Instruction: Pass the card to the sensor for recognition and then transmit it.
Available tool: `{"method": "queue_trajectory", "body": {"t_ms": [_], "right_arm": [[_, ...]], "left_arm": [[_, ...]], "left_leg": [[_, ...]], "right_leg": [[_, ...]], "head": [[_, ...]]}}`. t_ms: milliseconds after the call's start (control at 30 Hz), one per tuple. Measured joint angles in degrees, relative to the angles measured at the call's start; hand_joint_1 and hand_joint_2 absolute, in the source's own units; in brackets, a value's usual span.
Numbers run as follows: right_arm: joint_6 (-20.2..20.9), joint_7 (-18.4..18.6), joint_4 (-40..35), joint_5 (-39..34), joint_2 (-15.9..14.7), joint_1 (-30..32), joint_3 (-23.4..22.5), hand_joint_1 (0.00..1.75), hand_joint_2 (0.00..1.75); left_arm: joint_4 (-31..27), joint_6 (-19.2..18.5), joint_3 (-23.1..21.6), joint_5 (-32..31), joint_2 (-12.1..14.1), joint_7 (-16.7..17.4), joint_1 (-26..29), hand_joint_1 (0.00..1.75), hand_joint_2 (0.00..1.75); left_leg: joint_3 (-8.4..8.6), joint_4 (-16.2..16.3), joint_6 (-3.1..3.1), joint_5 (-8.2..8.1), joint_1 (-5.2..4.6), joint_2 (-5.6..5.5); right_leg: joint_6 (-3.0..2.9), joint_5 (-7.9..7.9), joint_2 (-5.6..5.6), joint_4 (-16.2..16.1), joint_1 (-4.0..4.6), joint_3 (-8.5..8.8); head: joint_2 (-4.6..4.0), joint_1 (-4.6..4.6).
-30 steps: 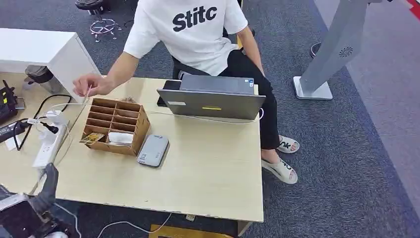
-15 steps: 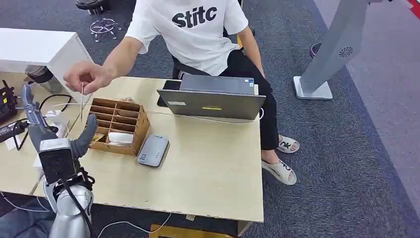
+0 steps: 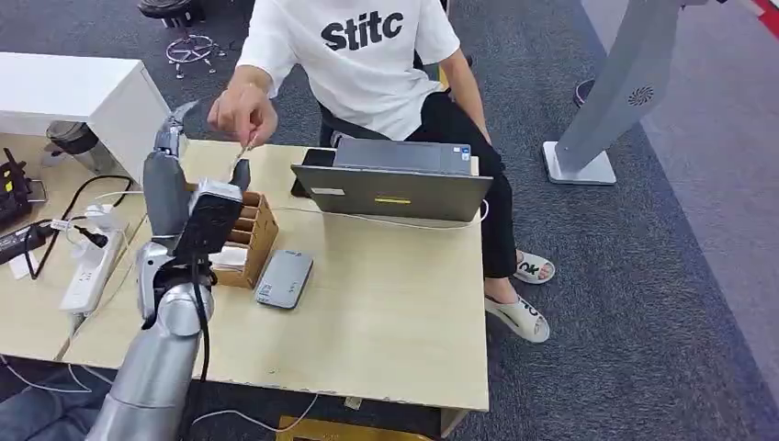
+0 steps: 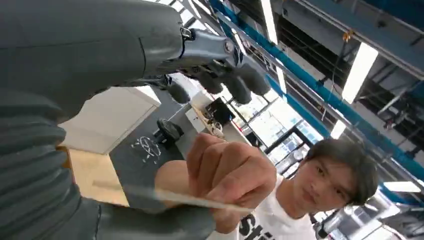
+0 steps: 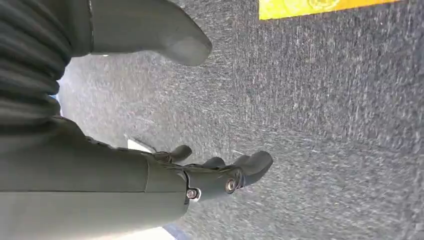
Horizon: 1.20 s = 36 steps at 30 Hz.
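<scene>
A person's hand (image 3: 241,114) holds a thin card (image 3: 238,158) edge-on above the cardboard organizer (image 3: 254,236). My left hand (image 3: 188,207) is raised in front of the organizer, fingers (image 3: 170,138) pointing up and spread apart from the thumb. In the left wrist view the card (image 4: 175,197) lies between my fingers (image 4: 225,80) and thumb (image 4: 150,222), still pinched by the person's hand (image 4: 227,175); my left hand (image 4: 125,50) does not grip it. The grey card sensor (image 3: 283,277) lies flat on the table beside the organizer. My right hand (image 5: 165,175) hangs with its fingers apart over the carpet.
A grey laptop (image 3: 395,190) stands at the far side of the wooden table (image 3: 386,322). A power strip (image 3: 87,266) and cables lie at the left. The person sits behind the table. A white cabinet (image 3: 73,92) is at far left.
My left arm has risen from the lower left to in front of the organizer. The person's hand has carried the card to the right, meeting my raised hand.
</scene>
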Motion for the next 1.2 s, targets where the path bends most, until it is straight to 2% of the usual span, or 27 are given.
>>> {"method": "queue_trajectory", "body": {"t_ms": [133, 567, 733, 967, 1100, 1200], "right_arm": [[0.65, 0.00, 0.20, 1.31, 0.00, -0.03, 0.37, 0.00, 1.75], [0.72, 0.37, 0.26, 3.45, 0.00, -0.02, 0.87, 0.00, 1.75], [0.63, 0.09, 0.28, 3.84, 0.00, 0.00, 0.90, 0.00, 1.75], [0.61, -0.24, 0.28, 3.82, 0.00, 0.03, 0.90, 0.00, 1.75], [0.61, -0.24, 0.28, 3.69, 0.02, 0.06, 0.83, 0.00, 1.75], [0.61, -0.31, 0.28, 3.65, 0.02, 0.09, 0.72, 0.00, 1.75]], "left_arm": [[1.18, -0.55, -1.33, -1.48, 0.81, 1.20, -0.90, 1.75, 1.75], [2.49, -0.78, -2.18, -1.20, 1.92, 1.46, -1.31, 1.75, 1.75], [2.38, -2.93, -2.42, -0.11, 2.18, 1.24, -0.52, 1.75, 1.75], [-2.50, -4.22, -4.98, -2.29, 3.10, 0.35, 3.36, 1.75, 1.75], [-6.15, -7.50, -7.58, -4.39, 4.68, 1.44, 5.58, 1.75, 1.75], [-7.87, -8.32, -8.93, -5.46, 5.66, 1.77, 6.71, 1.75, 1.75]], "left_leg": [[0.00, 0.00, 0.00, 0.00, 0.00, 0.00], [-0.03, 0.00, 0.00, 0.00, 0.01, 0.00], [-0.03, 0.00, 0.00, 0.00, 0.00, -0.01], [-0.06, 0.00, 0.01, 0.00, 0.00, -0.01], [-0.06, 0.00, 0.00, 0.00, 0.00, -0.01], [-0.06, 0.00, 0.00, 0.00, 0.01, -0.02]], "right_leg": [[-0.01, 0.00, 0.00, 0.00, 0.00, -0.01], [-0.01, 0.00, 0.03, 0.01, 0.00, -0.02], [-0.01, 0.00, 0.03, 0.01, 0.00, -0.01], [0.00, -0.01, 0.02, 0.00, 0.00, -0.03], [0.00, -0.01, 0.02, 0.00, 0.00, -0.03], [0.00, 0.00, 0.02, 0.00, 0.00, -0.03]], "head": [[0.00, 0.02], [0.00, 0.02], [0.00, 0.02], [0.00, 0.02], [0.00, 0.02], [0.00, 0.02]]}}
